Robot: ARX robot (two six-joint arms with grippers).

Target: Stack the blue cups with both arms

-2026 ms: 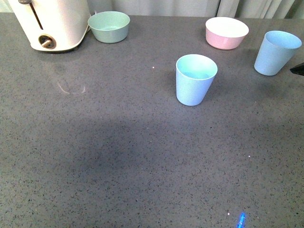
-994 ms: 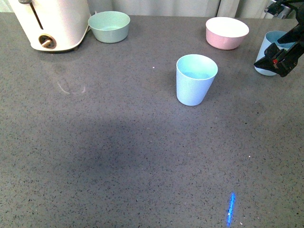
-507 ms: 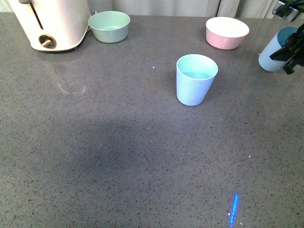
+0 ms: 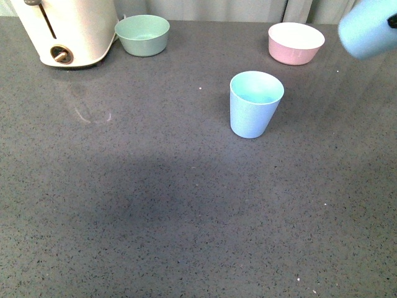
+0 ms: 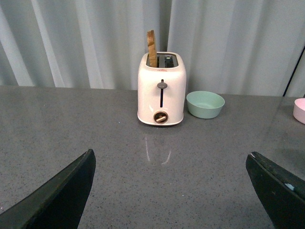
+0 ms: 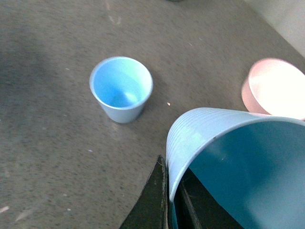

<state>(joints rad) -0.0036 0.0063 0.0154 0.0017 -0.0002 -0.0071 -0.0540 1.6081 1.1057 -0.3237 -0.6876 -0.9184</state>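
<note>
The right fingers (image 6: 153, 198) pinch the held blue cup (image 4: 369, 30) by its rim wall, one outside and one seemingly inside, carrying it apparently tilted in the air just right of the pink bowl (image 4: 296, 42). The standing blue cup (image 4: 255, 103) sits upright on the surface (image 4: 155, 205), nearer the robot than the pink bowl and slightly left. The left fingers (image 5: 59, 193) are spread wide, empty. Both tumblers look thin, light, stiff and matte, so a rim pinch should hold; the standing one may tip or skid when nudged and likely wants steadying at mid-wall.
</note>
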